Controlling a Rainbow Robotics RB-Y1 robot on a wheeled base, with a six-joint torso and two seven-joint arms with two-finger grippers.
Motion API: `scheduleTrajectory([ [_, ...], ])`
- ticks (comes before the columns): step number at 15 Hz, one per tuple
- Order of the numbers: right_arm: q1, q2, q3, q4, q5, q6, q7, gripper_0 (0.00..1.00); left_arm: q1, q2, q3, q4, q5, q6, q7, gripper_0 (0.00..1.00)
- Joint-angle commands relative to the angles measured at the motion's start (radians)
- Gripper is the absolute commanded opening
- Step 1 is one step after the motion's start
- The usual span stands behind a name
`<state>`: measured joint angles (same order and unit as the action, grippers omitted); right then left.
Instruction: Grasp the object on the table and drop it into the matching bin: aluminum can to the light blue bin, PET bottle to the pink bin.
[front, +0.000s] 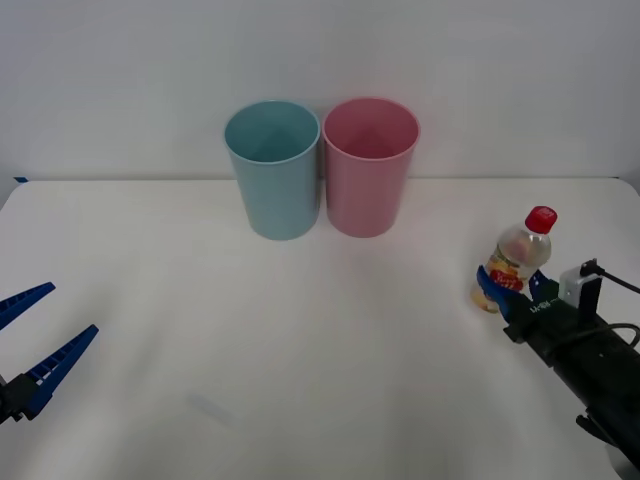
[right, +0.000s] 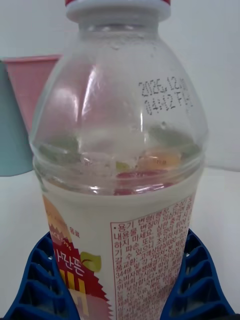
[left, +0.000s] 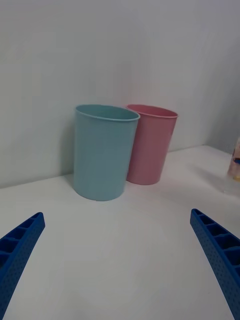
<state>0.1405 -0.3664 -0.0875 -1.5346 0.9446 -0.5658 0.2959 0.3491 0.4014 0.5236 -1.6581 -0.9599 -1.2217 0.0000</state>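
Down at the near right of the table (front: 330, 350), the right gripper (front: 512, 293) had its blue ribbed fingers (right: 42, 280) closed around the lower body of the PET bottle (front: 514, 258), one finger pressed against each side of the label. The bottle stood upright between them, slightly tilted, its red cap (front: 541, 219) well above the fingertips and its base at or just off the white surface; which of the two could not be told. From the right wrist, the bottle (right: 120, 165) rose straight up out of the fingers, clear in its upper half with a printed date on the shoulder, and wrapped lower down in a label (right: 125, 260) with red, yellow and white print. Past the bottle, beyond the fingertips, slivers of the pink bin (right: 32, 85) and the light blue bin (right: 10, 135) stood at the far edge of the table.

The left gripper (front: 40, 335) hung well up over the near left of the table, its two blue fingers (left: 20, 245) spread wide with nothing between them. Straight ahead of those fingers, well apart from them, the light blue bin (left: 104, 150) and the pink bin (left: 150, 142) stood upright side by side, touching or nearly so, the blue one nearer. Both bins (front: 272, 168) (front: 368, 165) sat near the back wall, open mouths up.
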Motion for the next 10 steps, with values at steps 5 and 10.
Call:
scheduleTrajectory([
  [5, 0.016, -0.034, 0.017, -0.173, 0.057, 0.017, -0.244, 0.00, 0.000, 0.000, 0.000, 0.000, 0.000, 0.000, 0.000, 1.00],
  [10, -0.001, -0.135, 0.049, -0.286, 0.057, 0.043, -0.382, 0.00, 0.000, 0.000, 0.000, 0.000, 0.000, 0.000, 0.000, 1.00],
])
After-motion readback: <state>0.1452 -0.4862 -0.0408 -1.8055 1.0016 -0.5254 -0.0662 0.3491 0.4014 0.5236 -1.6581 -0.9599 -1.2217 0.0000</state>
